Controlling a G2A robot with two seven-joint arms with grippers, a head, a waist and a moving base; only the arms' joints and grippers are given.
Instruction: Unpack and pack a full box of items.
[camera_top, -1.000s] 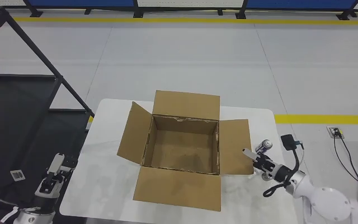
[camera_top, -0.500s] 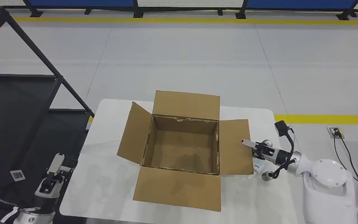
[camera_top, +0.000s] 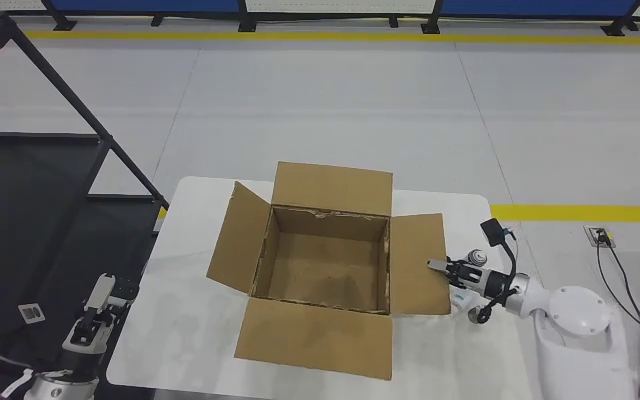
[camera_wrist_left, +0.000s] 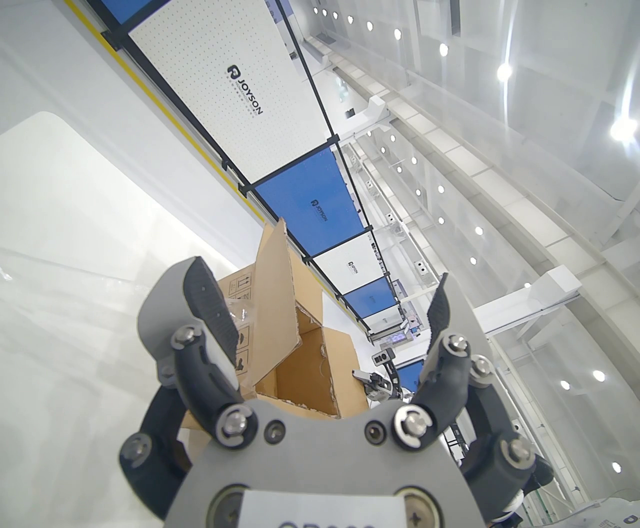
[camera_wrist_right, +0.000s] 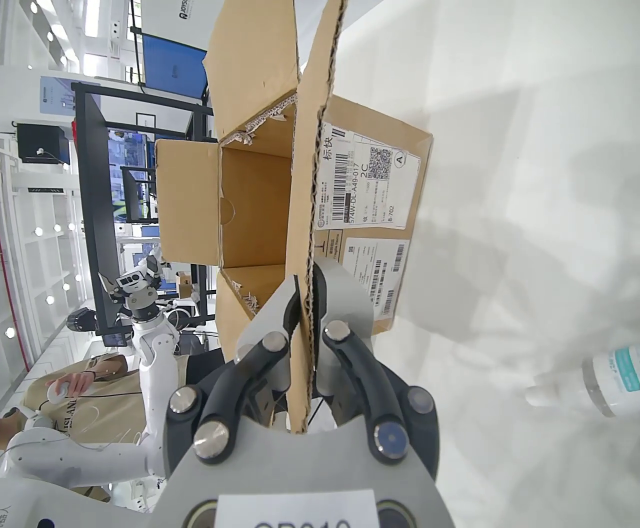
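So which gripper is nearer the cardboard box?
Right. The right gripper grips one flap of the box; the left gripper hangs open off the opposite side of the table, apart from it.

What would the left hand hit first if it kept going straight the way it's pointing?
Probably nothing near; whether the left hand points at the cardboard box or past it is unclear.

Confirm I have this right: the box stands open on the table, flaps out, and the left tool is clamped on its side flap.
Wrong arm: the right tool is clamped on the side flap, as the right wrist view shows; the left tool is open, holding nothing. The box does stand open on the table, flaps out.
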